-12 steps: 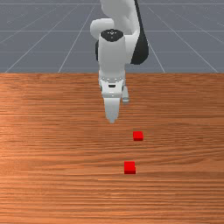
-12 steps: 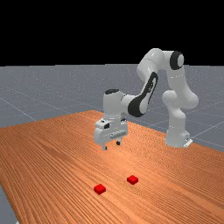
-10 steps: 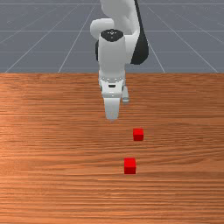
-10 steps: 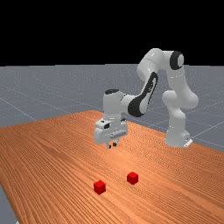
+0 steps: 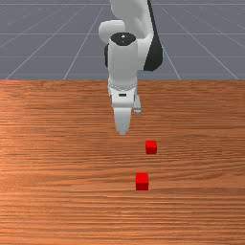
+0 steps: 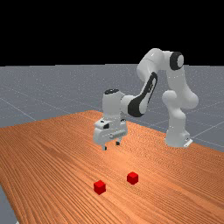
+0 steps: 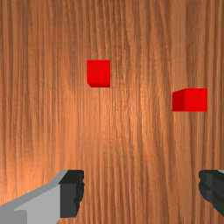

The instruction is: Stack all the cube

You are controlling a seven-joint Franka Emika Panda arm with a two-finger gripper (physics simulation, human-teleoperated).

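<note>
My gripper (image 6: 111, 145) hangs in the air above the table in the far view, its two fingertips well apart. In the front view its hand is behind the two red cubes and slightly to their left. The nearer cube (image 5: 142, 182) and the farther cube (image 5: 151, 147) rest separately on the wood. Seen from the far view, they are the left cube (image 6: 99, 187) and the right cube (image 6: 132, 178), both lower than the fingers. In the wrist view the gripper (image 7: 141, 186) is open with bare wood between its fingers, and the cubes (image 7: 98, 73) (image 7: 196, 99) lie beyond them.
The orange-brown table (image 5: 57, 158) runs under the hand and both cubes. Its back edge crosses behind the hand in the front view. The arm's base (image 6: 177, 138) stands at the far view's right.
Both cubes, low and flat-looking 0.6 s ago, now show at full height. The fingers stood closer together 0.5 s ago and have spread apart again. The hand has barely shifted.
</note>
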